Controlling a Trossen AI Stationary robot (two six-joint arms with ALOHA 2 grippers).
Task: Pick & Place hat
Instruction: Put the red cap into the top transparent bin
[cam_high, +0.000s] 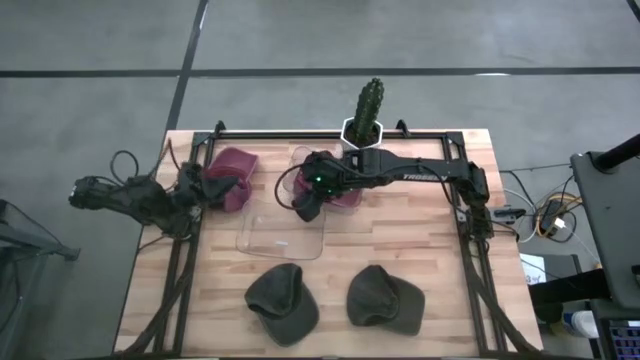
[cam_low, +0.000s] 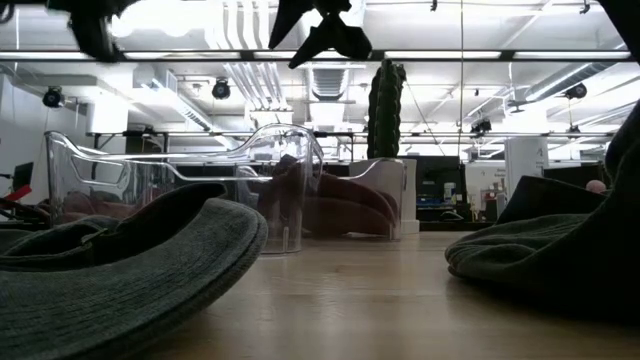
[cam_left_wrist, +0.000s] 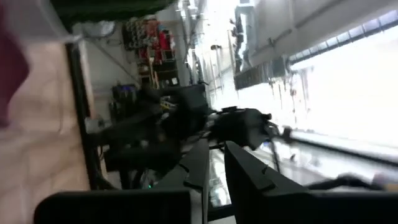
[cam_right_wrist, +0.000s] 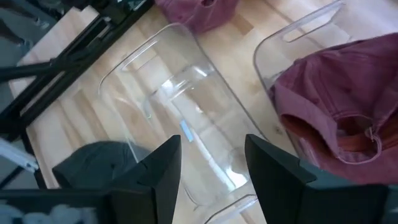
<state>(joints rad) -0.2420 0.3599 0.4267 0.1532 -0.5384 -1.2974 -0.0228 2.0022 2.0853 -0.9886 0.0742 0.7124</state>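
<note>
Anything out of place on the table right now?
One maroon hat lies loose on the wood by the left gripper, outside any bin, while the other maroon hat sits in a clear bin. An empty clear bin is alongside.

**Bystanders on the bench**

A green cactus (cam_high: 369, 102) stands upright in a white pot (cam_high: 362, 132) at the twelve o'clock edge of the wooden table (cam_high: 440, 300). From the table's centre, an empty clear plastic bin (cam_high: 283, 230) sits towards ten o'clock. A cable bundle (cam_high: 552, 215) lies off the table at three o'clock, over the grey floor (cam_high: 90, 40).
</note>
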